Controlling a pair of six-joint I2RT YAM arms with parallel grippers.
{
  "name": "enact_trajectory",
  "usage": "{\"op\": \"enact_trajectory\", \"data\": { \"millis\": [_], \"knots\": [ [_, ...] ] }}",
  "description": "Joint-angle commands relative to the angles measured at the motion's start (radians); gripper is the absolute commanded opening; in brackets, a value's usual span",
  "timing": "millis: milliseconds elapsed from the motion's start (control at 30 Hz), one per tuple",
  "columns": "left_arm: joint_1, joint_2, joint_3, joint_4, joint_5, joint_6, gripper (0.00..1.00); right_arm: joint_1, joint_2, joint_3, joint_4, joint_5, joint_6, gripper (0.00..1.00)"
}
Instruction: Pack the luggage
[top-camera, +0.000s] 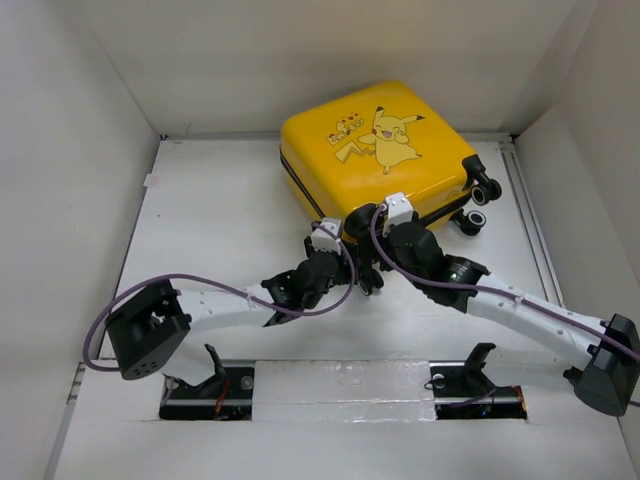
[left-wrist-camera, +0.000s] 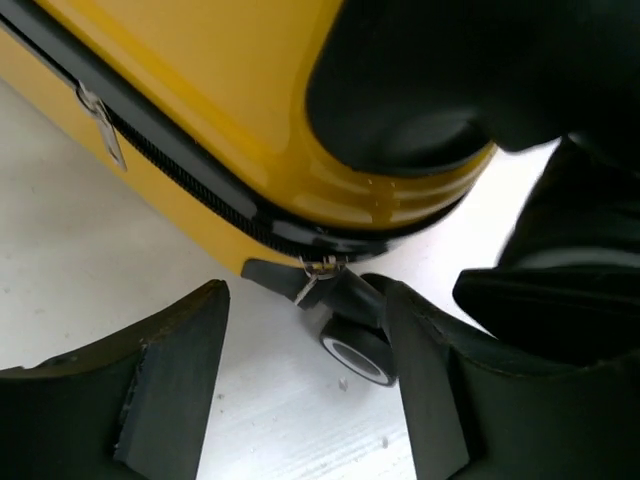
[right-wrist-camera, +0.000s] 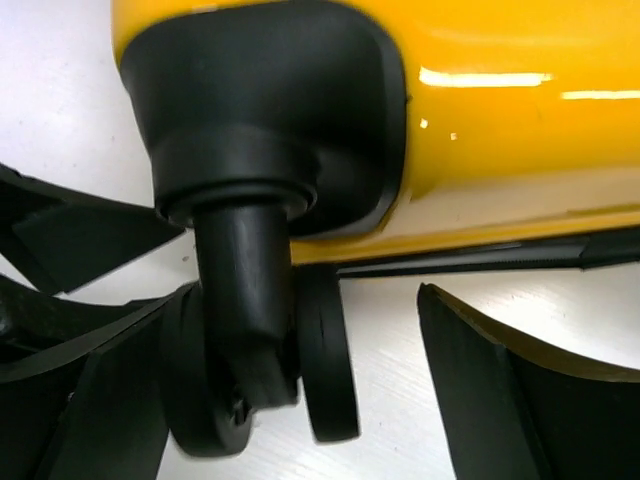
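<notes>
I see the white table (top-camera: 230, 200), walled on three sides, filling the overhead view. On its far half lies the closed yellow suitcase (top-camera: 375, 150), flat on one shell with the cartoon print up; the black zip band (left-wrist-camera: 190, 175) runs along its near side.

My two arms reach in from the near edge and meet at the suitcase's near corner. The left gripper (left-wrist-camera: 310, 400) is spread, both fingers resting low near the table, with a corner wheel (left-wrist-camera: 358, 350) and a small metal zip pull (left-wrist-camera: 318, 275) in the gap between them; neither finger touches them. The right gripper (right-wrist-camera: 300, 390) is likewise spread, straddling a black double wheel (right-wrist-camera: 260, 370) on its stem. The left-hand finger (right-wrist-camera: 100, 400) lies against or just beside that wheel; I cannot tell which. Two more wheels (top-camera: 480, 205) show at the suitcase's right end.
</notes>
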Motion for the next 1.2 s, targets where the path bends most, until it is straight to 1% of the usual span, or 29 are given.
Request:
{"op": "enact_trajectory", "data": {
  "millis": [0, 67, 167, 200, 233, 267, 433, 500, 567, 600, 633, 667, 700, 733, 767, 900, 1033, 1100, 1133, 1167],
  "knots": [
    [0.018, 0.014, 0.050, 0.072, -0.033, 0.040, 0.58, -0.041, -0.004, 0.052, 0.103, -0.089, -0.047, 0.94],
    [0.032, 0.024, 0.050, 0.098, -0.008, 0.040, 0.49, -0.057, 0.016, 0.052, 0.116, -0.099, -0.056, 0.91],
    [0.060, 0.034, 0.050, 0.118, 0.001, 0.040, 0.43, -0.092, 0.039, 0.052, 0.128, -0.140, -0.065, 0.85],
    [0.060, 0.034, 0.050, 0.127, 0.001, 0.040, 0.38, -0.092, 0.039, 0.052, 0.128, -0.151, -0.065, 0.85],
    [0.069, 0.034, 0.050, 0.141, 0.010, 0.040, 0.38, -0.103, 0.049, 0.052, 0.128, -0.160, -0.065, 0.81],
    [0.069, 0.043, 0.050, 0.141, 0.010, 0.050, 0.35, -0.103, 0.049, 0.052, 0.137, -0.169, -0.065, 0.79],
    [0.069, 0.061, 0.061, 0.152, 0.020, 0.073, 0.25, -0.121, 0.078, 0.043, 0.150, -0.209, -0.076, 0.79],
    [0.080, 0.061, 0.061, 0.172, 0.020, 0.073, 0.19, -0.121, 0.088, 0.043, 0.150, -0.218, -0.076, 0.74],
    [0.101, 0.061, 0.061, 0.172, 0.041, 0.073, 0.10, -0.130, 0.089, 0.052, 0.150, -0.229, -0.076, 0.64],
    [0.101, 0.061, 0.061, 0.172, 0.041, 0.073, 0.00, -0.131, 0.099, 0.052, 0.150, -0.229, -0.076, 0.37],
    [0.112, 0.061, 0.061, 0.172, 0.041, 0.073, 0.00, -0.131, 0.099, 0.052, 0.139, -0.238, -0.085, 0.27],
    [0.123, 0.061, 0.061, 0.172, 0.041, 0.073, 0.00, -0.131, 0.099, 0.052, 0.139, -0.238, -0.085, 0.22],
    [0.123, 0.061, 0.061, 0.172, 0.041, 0.073, 0.00, -0.131, 0.099, 0.061, 0.127, -0.229, -0.085, 0.09],
    [0.132, 0.061, 0.052, 0.172, 0.041, 0.073, 0.00, -0.131, 0.099, 0.061, 0.127, -0.229, -0.085, 0.03],
    [0.132, 0.061, 0.052, 0.172, 0.030, 0.088, 0.00, -0.131, 0.099, 0.061, 0.116, -0.220, -0.085, 0.00],
    [0.132, 0.023, 0.016, 0.183, -0.045, 0.109, 0.00, -0.140, 0.035, 0.037, 0.107, -0.202, -0.085, 0.00],
    [0.144, -0.002, -0.004, 0.094, -0.141, 0.118, 0.00, -0.150, -0.010, -0.003, 0.088, -0.211, -0.085, 0.00],
    [0.182, -0.014, -0.004, 0.036, -0.161, 0.092, 0.00, -0.150, -0.031, -0.003, 0.041, -0.211, -0.071, 0.00],
    [0.222, -0.023, -0.004, -0.010, -0.174, 0.037, 0.00, -0.150, -0.031, -0.012, 0.029, -0.199, -0.071, 0.00],
    [0.244, -0.023, -0.004, -0.058, -0.174, 0.021, 0.00, -0.150, -0.042, -0.022, 0.028, -0.198, -0.071, 0.00]
  ]
}}
